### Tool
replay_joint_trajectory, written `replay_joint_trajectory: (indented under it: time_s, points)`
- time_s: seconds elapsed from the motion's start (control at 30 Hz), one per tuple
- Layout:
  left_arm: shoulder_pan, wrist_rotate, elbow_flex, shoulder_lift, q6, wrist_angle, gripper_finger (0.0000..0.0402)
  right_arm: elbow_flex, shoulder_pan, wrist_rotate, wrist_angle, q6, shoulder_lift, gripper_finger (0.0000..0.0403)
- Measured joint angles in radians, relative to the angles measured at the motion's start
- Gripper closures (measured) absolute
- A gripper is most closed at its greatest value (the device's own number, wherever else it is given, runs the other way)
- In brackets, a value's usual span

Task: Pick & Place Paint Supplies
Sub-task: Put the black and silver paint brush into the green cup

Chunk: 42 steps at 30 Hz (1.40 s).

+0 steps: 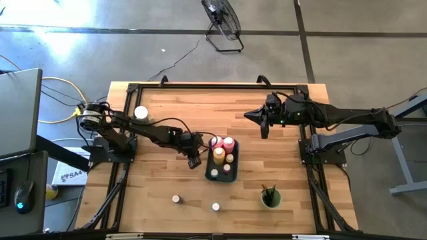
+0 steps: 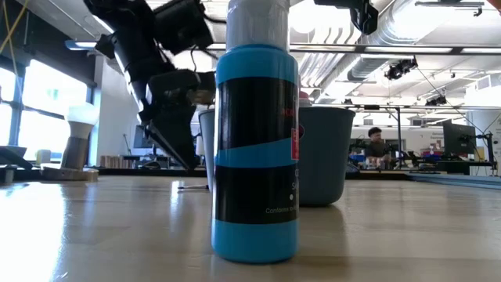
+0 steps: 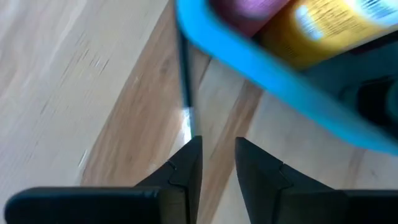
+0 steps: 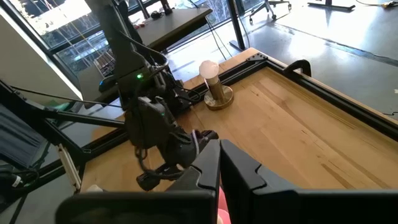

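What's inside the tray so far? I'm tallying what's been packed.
The tray holds two pink bottles, a yellow bottle and a few small pale-capped jars. Anything lying flat beneath them is hidden.

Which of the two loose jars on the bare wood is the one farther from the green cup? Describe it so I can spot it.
Start at the blue-grey tray in the middle of the table, then look toward the table's near edge. Two small pale-capped jars stand there on bare wood. Yours is the jar nearer the left arm's side; the other jar is closer to the green cup.
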Motion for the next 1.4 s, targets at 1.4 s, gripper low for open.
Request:
replay_joint_trajectory:
  time_s: [1.4]
  points:
    - [-0.033, -0.097, 0.115, 0.151, 0.007, -0.17, 0.031, 0.0, 0.0, -0.003, -0.007, -0.001, 0.0, 0.0398]
